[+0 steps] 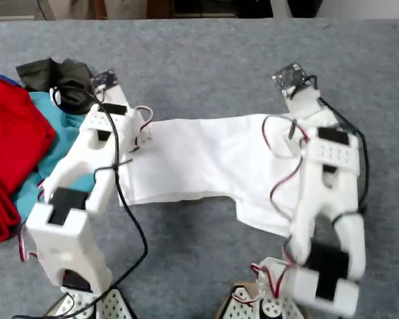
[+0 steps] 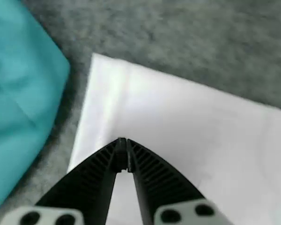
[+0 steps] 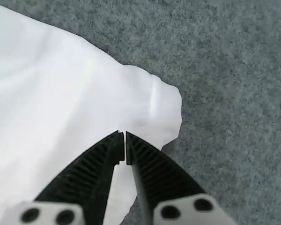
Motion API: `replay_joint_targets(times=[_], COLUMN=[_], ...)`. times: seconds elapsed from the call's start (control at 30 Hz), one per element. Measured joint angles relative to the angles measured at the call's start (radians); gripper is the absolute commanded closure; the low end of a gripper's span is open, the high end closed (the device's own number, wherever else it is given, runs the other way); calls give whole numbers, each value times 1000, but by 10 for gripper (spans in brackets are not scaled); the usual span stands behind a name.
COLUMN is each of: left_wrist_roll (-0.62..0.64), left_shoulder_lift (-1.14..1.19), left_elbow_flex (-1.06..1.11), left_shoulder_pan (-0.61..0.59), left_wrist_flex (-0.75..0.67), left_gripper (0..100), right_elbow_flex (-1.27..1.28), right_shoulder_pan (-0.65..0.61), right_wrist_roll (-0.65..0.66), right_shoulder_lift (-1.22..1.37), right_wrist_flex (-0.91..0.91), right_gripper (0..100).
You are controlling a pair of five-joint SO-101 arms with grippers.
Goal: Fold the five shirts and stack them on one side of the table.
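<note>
White shirt (image 1: 199, 159) lies spread on the tabletop (image 1: 206, 60), light and limp (it'll sag), best pinched at corners. Left tool (image 2: 122, 157) and right tool (image 3: 122, 150) hang closed over opposite ends.

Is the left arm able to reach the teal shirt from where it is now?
Probably yes: the teal shirt lies just beside the left gripper, with only a strip of bare table between.
</note>
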Motion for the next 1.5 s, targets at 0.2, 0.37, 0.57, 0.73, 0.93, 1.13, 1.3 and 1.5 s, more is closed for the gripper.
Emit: replay_joint_targets(times=[0.2, 0.37, 0.57, 0.73, 0.93, 1.13, 1.3, 1.5], left_wrist_roll=[6, -29, -41, -86, -104, -109, -112, -149], left_shoulder_lift=[87, 87, 52, -74, -295, -325, -288, -279], left_elbow_flex=[-78, -83, -81, -81, -9, 258, 365, 371], left_shoulder_pan=[-8, -9, -11, -11, 66, 130, 94, -6], left_wrist_flex=[2, 2, 0, 94, 219, 129, 80, 81], left_gripper=[981, 981, 982, 982, 982, 982, 982, 982], right_elbow_flex=[-219, -428, -493, -493, -390, -81, 17, 31], right_shoulder_pan=[54, 91, 98, 107, 106, 120, 215, 239], right_wrist_roll=[-3, -6, 20, 69, 97, 97, 117, 229], right_shoulder_lift=[370, 528, 502, 359, 129, 66, 103, 247], right_wrist_flex=[-37, 52, 173, 288, 318, 124, -68, -195], right_gripper=[984, 984, 984, 984, 996, 996, 996, 996])
